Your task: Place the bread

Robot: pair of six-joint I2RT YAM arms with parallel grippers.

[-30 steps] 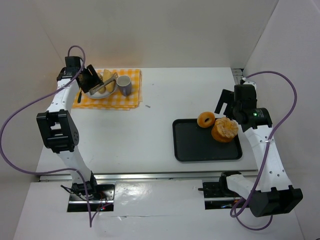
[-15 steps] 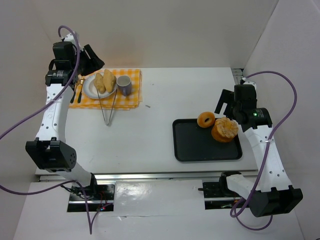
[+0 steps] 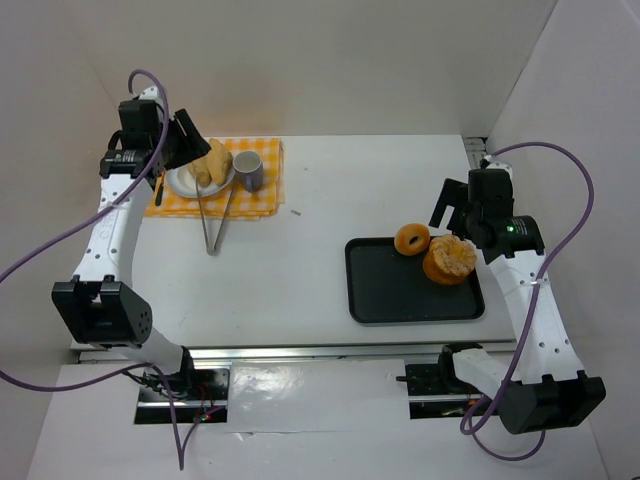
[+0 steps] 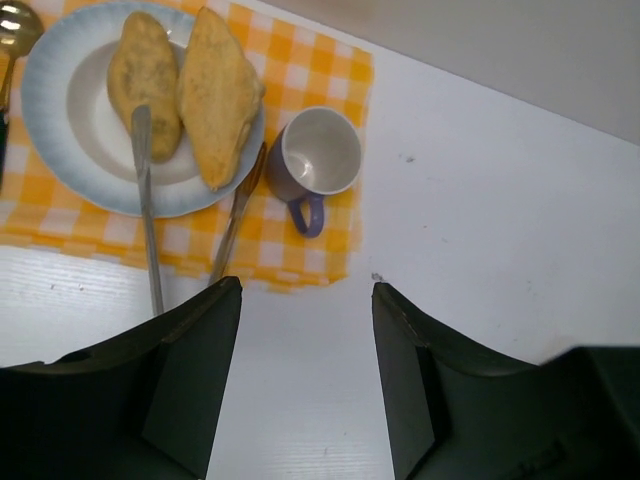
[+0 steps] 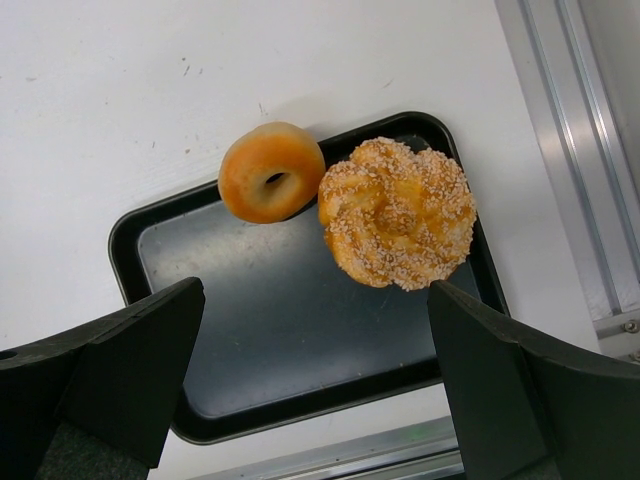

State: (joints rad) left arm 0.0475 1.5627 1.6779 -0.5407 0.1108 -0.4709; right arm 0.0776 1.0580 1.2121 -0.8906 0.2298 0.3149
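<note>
Two pieces of bread [image 4: 215, 90] lie on a white plate [image 4: 60, 140] on a yellow checked cloth [image 4: 325, 245]. Metal tongs [image 4: 145, 210] lie loose, their tips resting on the plate and their hinge end on the table [image 3: 210, 243]. My left gripper [image 4: 305, 370] hovers open and empty high above the cloth, seen at the far left [image 3: 192, 140] in the top view. At the right, a ring doughnut [image 5: 271, 171] and a sesame bun [image 5: 397, 212] sit on a black tray [image 5: 300, 320]. Above the tray my right gripper [image 5: 315, 370] is open and empty.
A purple cup [image 4: 318, 155] stands on the cloth right of the plate. A gold spoon [image 4: 15, 20] lies at the plate's left edge. White walls close in the table at the back and both sides. A metal rail [image 5: 590, 190] runs beside the tray.
The left gripper let go of the tongs, which now lie from plate to table. It pulled back from the plate, then came slightly forward again. The right arm has not moved.
</note>
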